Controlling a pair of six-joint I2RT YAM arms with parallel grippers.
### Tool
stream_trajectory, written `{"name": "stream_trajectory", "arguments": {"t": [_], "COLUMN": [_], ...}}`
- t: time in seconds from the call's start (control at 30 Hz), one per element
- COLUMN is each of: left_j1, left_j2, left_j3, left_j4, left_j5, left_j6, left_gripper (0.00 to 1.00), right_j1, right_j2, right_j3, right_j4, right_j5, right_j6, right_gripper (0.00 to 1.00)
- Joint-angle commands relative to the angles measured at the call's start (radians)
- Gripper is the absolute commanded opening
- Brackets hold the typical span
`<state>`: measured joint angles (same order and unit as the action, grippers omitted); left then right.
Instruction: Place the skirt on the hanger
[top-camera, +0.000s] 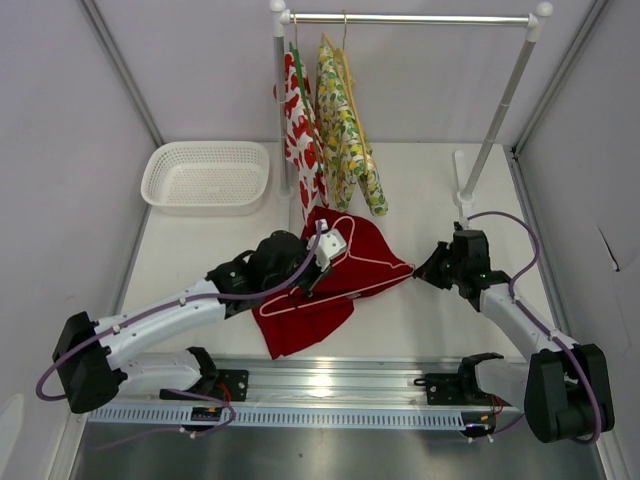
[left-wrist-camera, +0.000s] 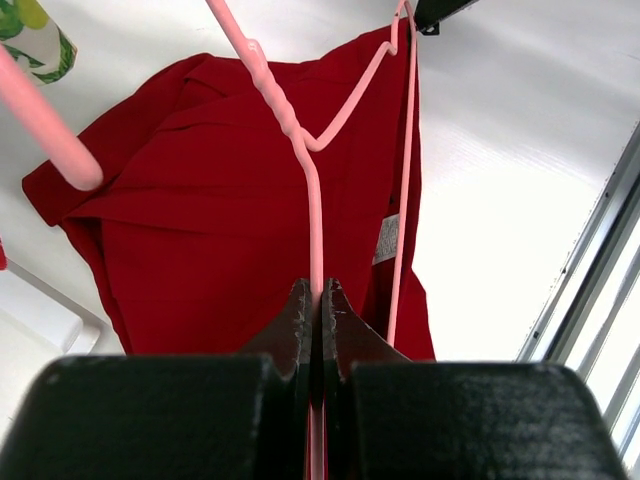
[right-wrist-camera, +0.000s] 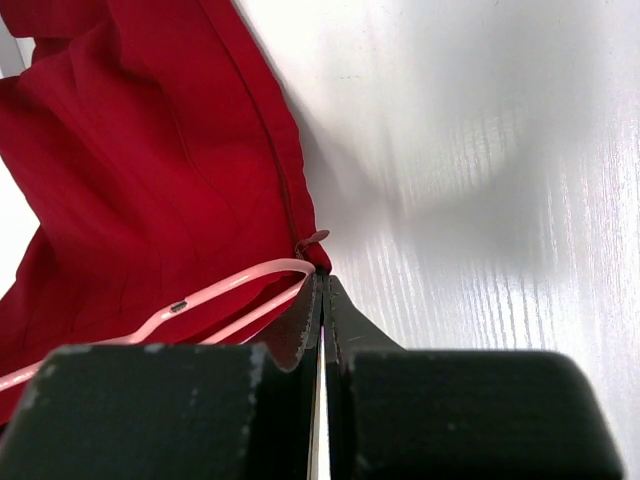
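From above: 1 red skirt lies crumpled at the middle of the bench, nearer the near edge than the far one, with 1 pink hanger on top of it. The left gripper is down over the hanger's neck end, and the right gripper sits at the skirt's right corner. 2 arms are at work. On the rail along the far edge hang 2 other garments, a fruit-print one and a yellow-green one. 1 white basket stands at the far left corner.

Left wrist: the fingers are clamped tight on 1 sloping wire of the hanger just below its twisted neck, and red cloth is spread beneath the frame.

Right wrist: the jaws are pressed together right where the skirt's corner meets the hanger's rounded end — I cannot tell whether they nip cloth, wire or nothing.

On handling, the skirt looks light, soft and floppy; it will likely sag and fold wherever it goes unsupported, so the waist edge or a corner seems the best place to pinch. The hanger is thin, stiff and smooth — it may swivel in a 2-finger pinch, so a hold near the neck looks sensible.
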<state>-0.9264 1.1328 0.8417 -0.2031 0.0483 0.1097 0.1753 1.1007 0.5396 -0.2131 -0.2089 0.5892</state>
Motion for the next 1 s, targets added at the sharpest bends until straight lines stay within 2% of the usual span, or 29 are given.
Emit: {"name": "stream_trajectory", "arguments": {"t": [0.0,0.3,0.5,0.97], "left_j1": [-0.014,-0.049,-0.089,-0.106], "left_j2": [0.012,0.051,0.097,0.165], "left_j3": [0.017,0.031,0.054,0.108], "left_j4": [0.016,0.022,0.037,0.068], "left_j5": [0.005,0.007,-0.044,-0.099], "left_j6": [0.039,0.054,0.07,0.062], "left_gripper": [0.0,0.0,0.0,0.0], "right_j1": [-0.011,-0.017,-0.017,-0.016], "right_j2": [0.021,0.036,0.037,0.027], "right_j3": [0.056,0.072,0.076,0.06], "right_j4": [0.02,0.004,-0.02,-0.051], "right_j5": [-0.004,0.019,0.052,0.056], "right_j6": [-0.02,-0.034,-0.057,-0.103], "right_gripper": [0.0,0.0,0.0,0.0]}}
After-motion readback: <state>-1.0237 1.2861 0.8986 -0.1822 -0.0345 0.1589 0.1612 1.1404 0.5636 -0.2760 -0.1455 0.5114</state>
